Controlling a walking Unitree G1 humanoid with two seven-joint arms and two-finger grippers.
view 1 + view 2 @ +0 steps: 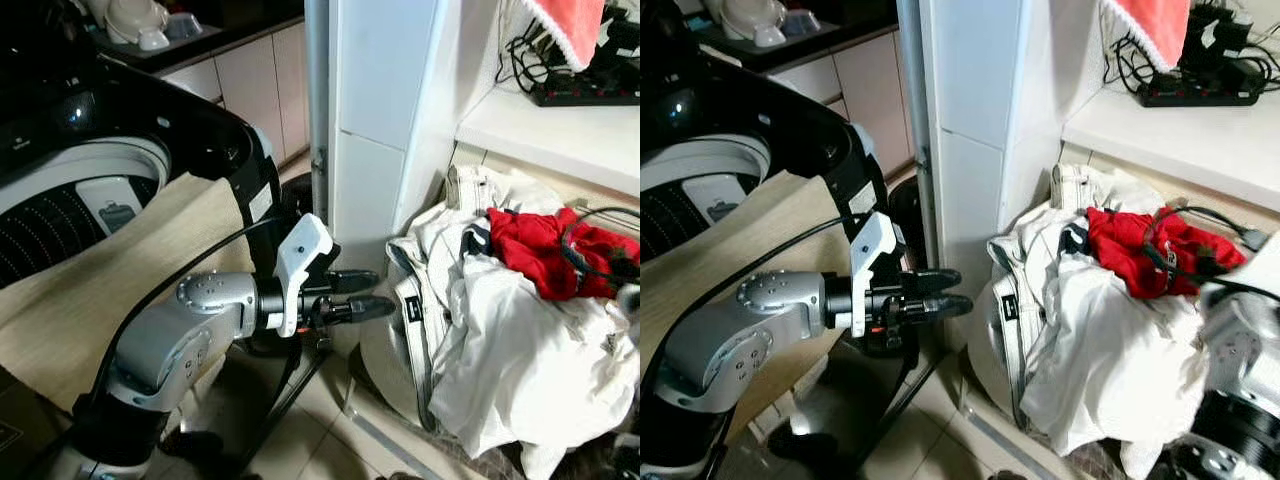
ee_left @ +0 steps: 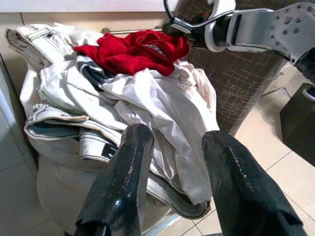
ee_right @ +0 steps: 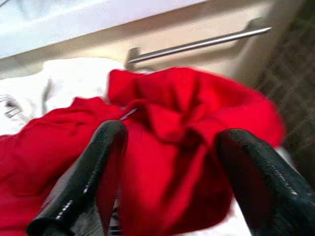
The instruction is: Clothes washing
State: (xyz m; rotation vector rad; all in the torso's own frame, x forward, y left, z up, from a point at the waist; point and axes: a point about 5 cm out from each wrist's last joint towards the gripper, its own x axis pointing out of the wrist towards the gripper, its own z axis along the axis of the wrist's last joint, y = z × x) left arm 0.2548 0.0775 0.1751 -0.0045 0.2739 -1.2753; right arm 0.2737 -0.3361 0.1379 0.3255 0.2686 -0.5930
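Silver arm [image 1: 170,335] (black cable [image 1: 175,270])

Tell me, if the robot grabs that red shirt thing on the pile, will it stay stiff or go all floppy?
Probably floppy: the red garment lies crumpled in soft folds on the white clothes, so it would likely droop from the fingers. It looks thin, so probably light. The right gripper is open around a bunched fold; a dark cable crosses the garment and might snag.

The two head views look forward and down from above, sharing the pile of white clothes [image 1: 500,340] with the red garment [image 1: 1135,245] on top. The left wrist view looks down on that pile from beside it, while the right wrist view sits very close over the red garment, blurred.
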